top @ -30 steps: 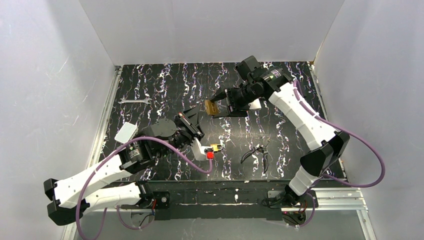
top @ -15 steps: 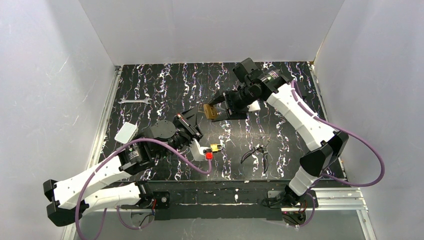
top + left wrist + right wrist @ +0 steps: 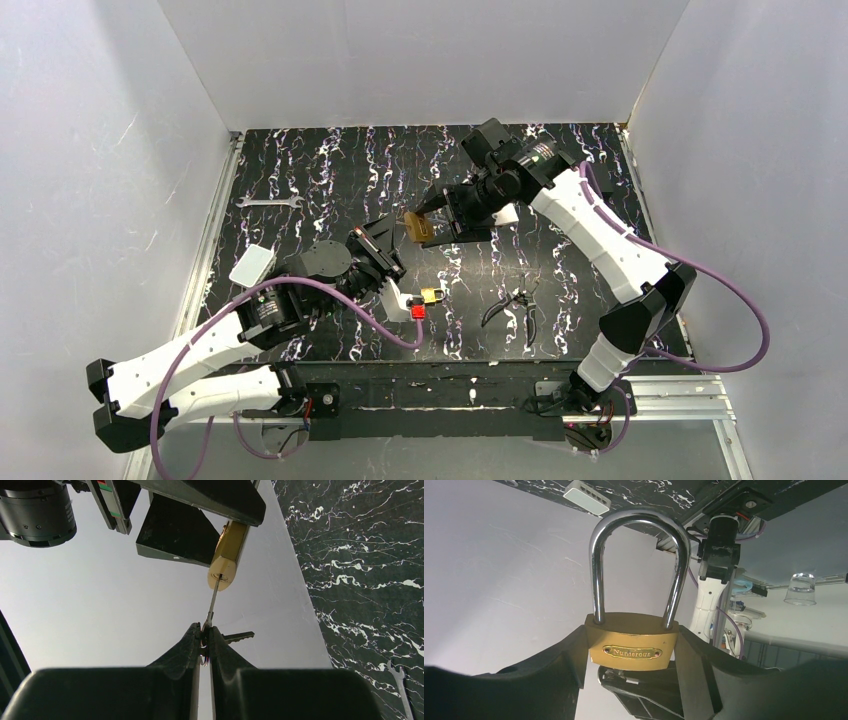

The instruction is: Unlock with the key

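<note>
Nearest the bases, a small padlock [image 3: 432, 295] and pliers [image 3: 515, 303] lie on the tabletop [image 3: 330, 160], not in play. Just beyond, the left jaws are pinched tight on the key [image 3: 213, 600], its blade pointing away from them; a second key [image 3: 239, 637] dangles beside the tips. The blade tip meets the keyway in the bottom face of the big padlock [image 3: 229, 547], touching or just entered; depth unreadable. The right jaws are clamped on the brass body, holding it in the air, with both shackle [image 3: 639, 560] legs seated: locked. Against a second ago, the padlock sits lower and further left, brought to the key, while the left jaws barely shift. Judgement: alignment done; full insertion and the turn remain. Far left, a wrench [image 3: 270, 202] lies idle.
</note>
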